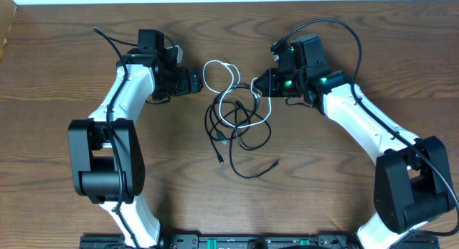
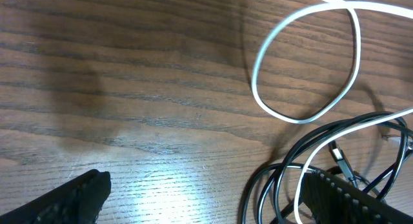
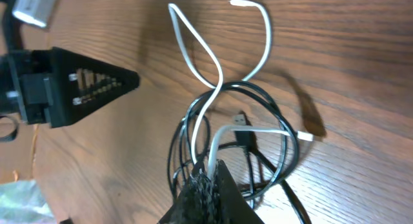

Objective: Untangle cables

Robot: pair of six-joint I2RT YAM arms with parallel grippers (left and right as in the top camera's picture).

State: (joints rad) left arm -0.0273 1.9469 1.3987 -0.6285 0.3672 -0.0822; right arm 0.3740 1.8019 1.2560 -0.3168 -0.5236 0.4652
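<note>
The cables lie tangled at the table's middle. The white cable (image 1: 219,62) (image 3: 268,37) makes a loop toward the far side. The black cable (image 1: 247,176) (image 3: 248,87) coils round it and trails toward the near edge. My right gripper (image 1: 258,85) (image 3: 206,169) is shut on the white cable at the tangle's right side, with black strands on the table below its tips. My left gripper (image 1: 199,81) (image 2: 206,204) stands open just left of the tangle, low over the wood. Black coils (image 2: 250,188) and a white strand lie by its right finger (image 2: 342,198). The white loop (image 2: 253,79) lies ahead of it.
The wooden table (image 1: 344,199) runs to a pale edge at the far side. The right arm's own thick black cable (image 1: 337,25) arches above its wrist. A left finger (image 3: 97,82) shows in the right wrist view. Both arm bases stand at the near edge.
</note>
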